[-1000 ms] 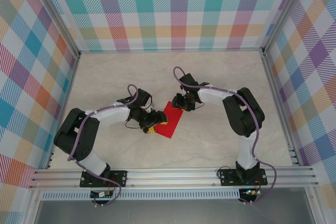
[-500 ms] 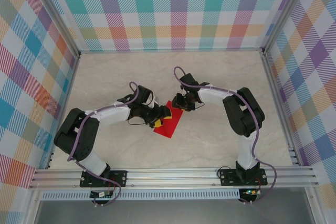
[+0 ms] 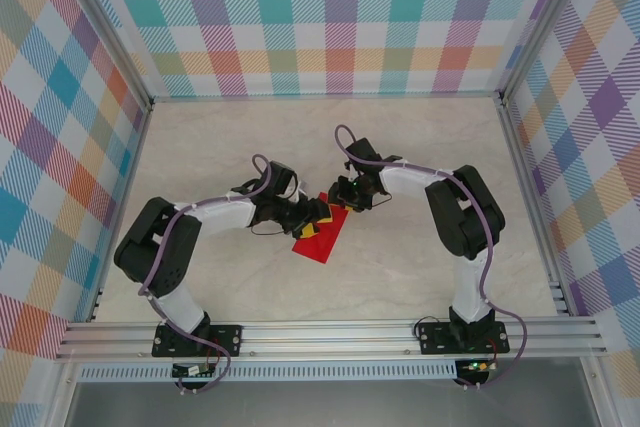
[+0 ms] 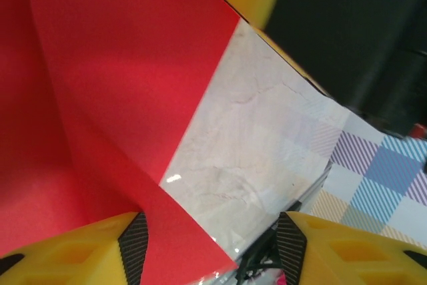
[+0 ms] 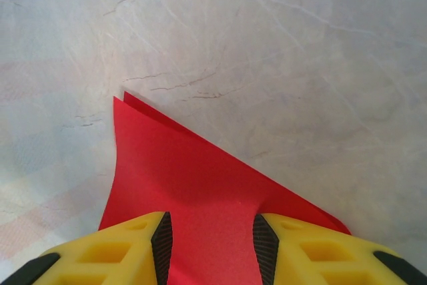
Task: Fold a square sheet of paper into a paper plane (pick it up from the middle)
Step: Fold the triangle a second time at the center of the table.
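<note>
Paper (image 5: 193, 178), red, at left gripper (image 4: 212, 245) and right gripper (image 5: 212, 239)

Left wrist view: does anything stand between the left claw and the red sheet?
Nothing visible does. The square sheet of paper reaches into the open left claw, its edge beside one finger pad; the rest of the gap shows bare table.

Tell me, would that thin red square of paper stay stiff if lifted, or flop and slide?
Probably floppy: the thin red paper sheet bows in a soft curve in the left wrist view. Likely very light, so a push may skid it across the glossy marble-look tabletop rather than crease it.
</note>
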You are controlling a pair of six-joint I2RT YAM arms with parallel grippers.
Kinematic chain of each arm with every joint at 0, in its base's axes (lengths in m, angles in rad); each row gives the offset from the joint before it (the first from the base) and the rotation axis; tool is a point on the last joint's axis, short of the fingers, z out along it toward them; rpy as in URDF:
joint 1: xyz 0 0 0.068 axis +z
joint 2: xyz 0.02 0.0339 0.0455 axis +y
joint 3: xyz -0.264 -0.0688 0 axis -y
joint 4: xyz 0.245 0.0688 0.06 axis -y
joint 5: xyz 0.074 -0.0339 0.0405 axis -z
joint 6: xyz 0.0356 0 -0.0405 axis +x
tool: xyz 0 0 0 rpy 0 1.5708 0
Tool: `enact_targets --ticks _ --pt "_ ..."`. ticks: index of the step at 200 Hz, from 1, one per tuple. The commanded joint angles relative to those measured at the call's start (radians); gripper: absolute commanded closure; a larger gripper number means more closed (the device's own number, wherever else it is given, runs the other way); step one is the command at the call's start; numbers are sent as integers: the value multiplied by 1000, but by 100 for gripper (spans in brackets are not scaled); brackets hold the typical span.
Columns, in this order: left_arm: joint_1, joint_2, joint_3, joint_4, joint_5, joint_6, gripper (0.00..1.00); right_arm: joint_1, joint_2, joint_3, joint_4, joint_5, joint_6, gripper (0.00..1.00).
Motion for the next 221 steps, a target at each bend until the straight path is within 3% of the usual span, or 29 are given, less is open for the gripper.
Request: enact_targets --ticks 1,102,148,221 --pt "-8 28 9 52 -35 -27 47 0 0 -43 16 -64 -16 59" --pt "-8 43 -9 51 -77 -27 56 -11 -270 -253 36 -196 -12 58" --pt "-8 45 -10 50 -77 -27 59 -8 -238 -298 90 -309 37 62" --pt "-8 48 -11 49 -75 -25 60 3 -178 -290 129 -375 45 63"
